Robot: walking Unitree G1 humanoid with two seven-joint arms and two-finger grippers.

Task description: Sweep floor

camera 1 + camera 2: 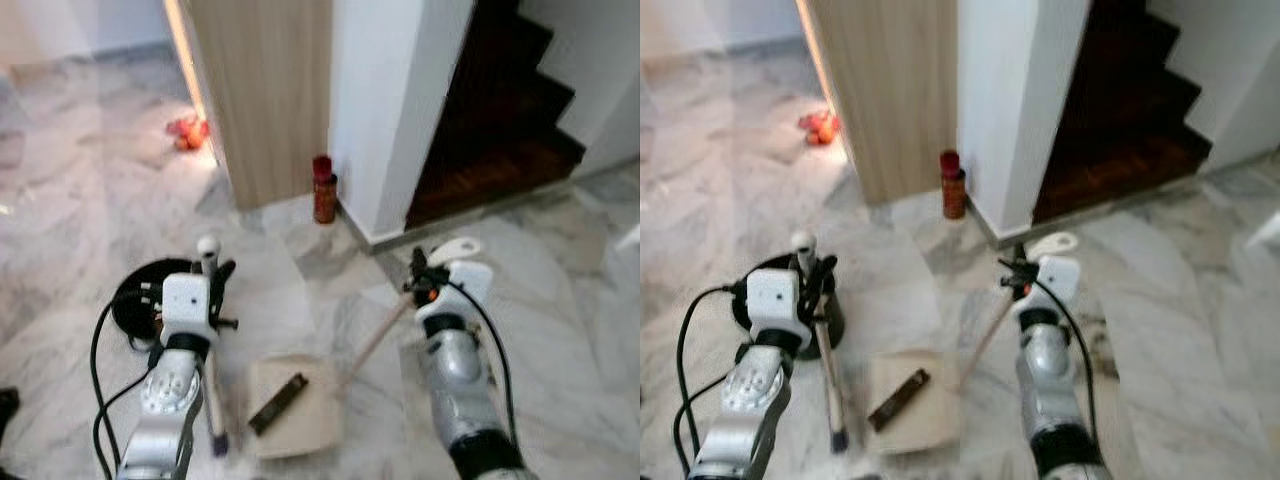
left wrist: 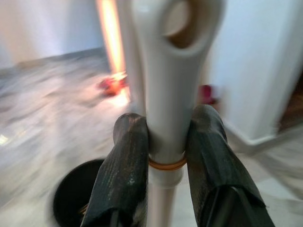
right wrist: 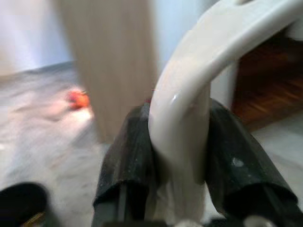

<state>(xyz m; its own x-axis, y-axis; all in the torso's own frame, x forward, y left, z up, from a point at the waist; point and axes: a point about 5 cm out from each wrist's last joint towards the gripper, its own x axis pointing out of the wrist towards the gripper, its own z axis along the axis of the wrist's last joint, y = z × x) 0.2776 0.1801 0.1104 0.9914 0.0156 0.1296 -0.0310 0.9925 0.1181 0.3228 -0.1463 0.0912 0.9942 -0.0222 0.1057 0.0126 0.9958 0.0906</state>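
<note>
My left gripper (image 1: 211, 277) is shut on the white top of a broom handle (image 2: 166, 85). The broom's shaft runs down to its brush end (image 1: 218, 440) on the marble floor. My right gripper (image 1: 424, 276) is shut on the curved white grip of a long dustpan handle (image 3: 189, 71). That handle slants down to the left to the beige dustpan (image 1: 310, 420), which lies flat on the floor between my arms. A dark, flat, elongated object (image 1: 278, 403) rests in the pan. The brush end sits just left of the pan.
A black round bin (image 1: 135, 295) stands on the floor beside my left arm. A red canister (image 1: 323, 190) stands at the foot of the wood panel (image 1: 265, 90) and white pillar (image 1: 385, 100). Dark stairs (image 1: 500, 120) rise at the right. Orange items (image 1: 186, 131) lie far left.
</note>
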